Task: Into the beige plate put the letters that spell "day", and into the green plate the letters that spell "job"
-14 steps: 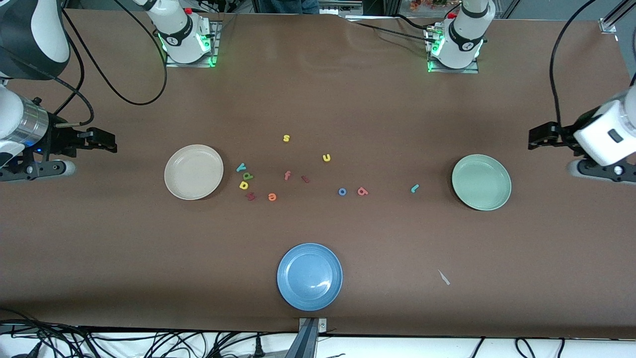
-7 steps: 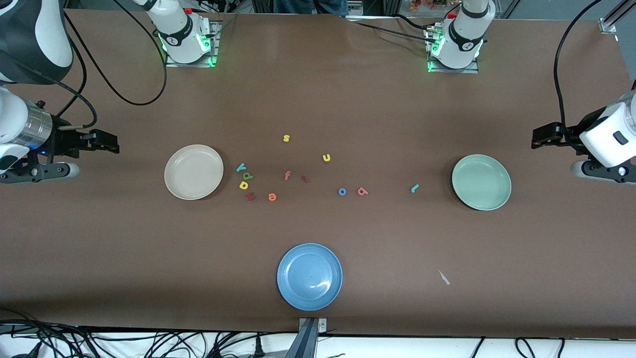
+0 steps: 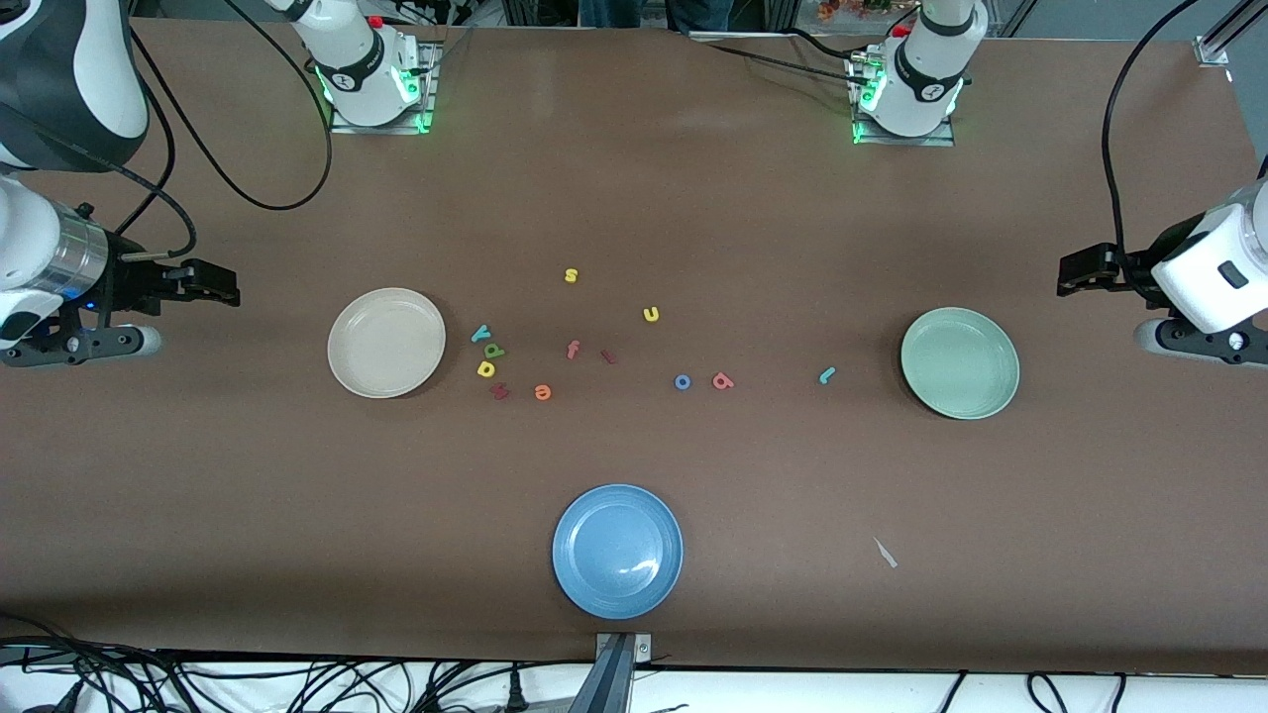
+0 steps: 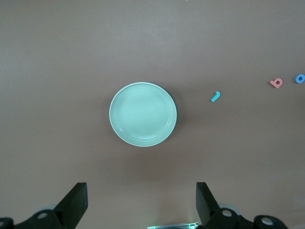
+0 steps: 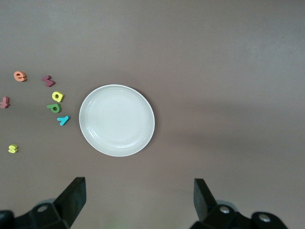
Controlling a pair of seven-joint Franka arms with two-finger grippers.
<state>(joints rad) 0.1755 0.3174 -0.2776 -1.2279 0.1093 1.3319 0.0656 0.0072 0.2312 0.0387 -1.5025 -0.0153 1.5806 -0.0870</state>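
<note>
The beige plate [image 3: 386, 343] [image 5: 116, 120] lies empty toward the right arm's end. Beside it lie the teal "y" [image 3: 480, 333] [image 5: 63, 119], green "d" [image 3: 493, 351] [image 5: 54, 108] and yellow "a" [image 3: 485, 368] [image 5: 57, 97]. The green plate [image 3: 959, 362] [image 4: 143, 114] lies empty toward the left arm's end, with the teal "j" [image 3: 826, 374] [image 4: 216, 97] beside it. The salmon "b" [image 3: 722, 380] [image 4: 276, 83] and blue "o" [image 3: 683, 381] [image 4: 299, 78] lie nearer the middle. My right gripper [image 3: 223, 285] [image 5: 139, 198] and left gripper [image 3: 1070, 272] [image 4: 141, 200] hang open and empty outside their plates.
A blue plate [image 3: 617, 551] sits near the front edge. Other letters lie mid-table: yellow "s" [image 3: 571, 275], yellow "u" [image 3: 651, 314], pink "f" [image 3: 573, 349], orange "e" [image 3: 542, 393] and two dark red pieces [image 3: 499, 391]. A small white scrap [image 3: 885, 553] lies nearer the front.
The right gripper has come down slightly. The left gripper has barely shifted. Letters and plates have not moved.
</note>
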